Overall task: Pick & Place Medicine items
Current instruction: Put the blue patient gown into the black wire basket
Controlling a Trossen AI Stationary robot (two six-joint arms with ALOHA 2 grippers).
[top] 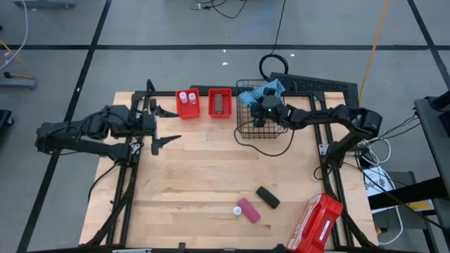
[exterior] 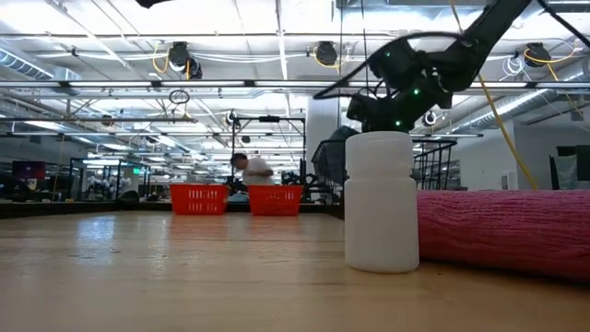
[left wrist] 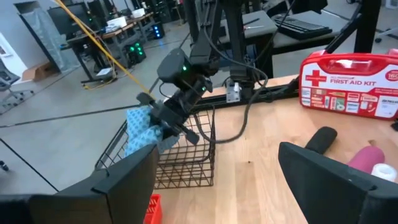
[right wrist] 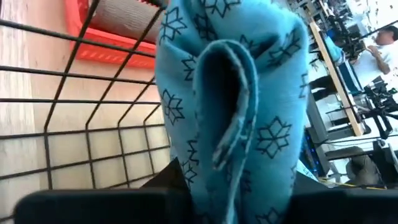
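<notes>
Your medicine items sit well apart from both end effectors: the pink roll, white bottle and black oblong box [top: 267, 197] lie on the bare surface [top: 204, 176], near the red first aid kit [top: 315, 225]. The vials [top: 188, 98] and brown box [top: 220, 104] rest in two red bins [top: 188, 107], just ahead of your left end effector [top: 163, 125], whose fingers stand wide apart, empty. Your right end effector [top: 268, 105] is clamped on the blue patterned cloth [right wrist: 236, 93] over the wire basket [top: 261, 135].
</notes>
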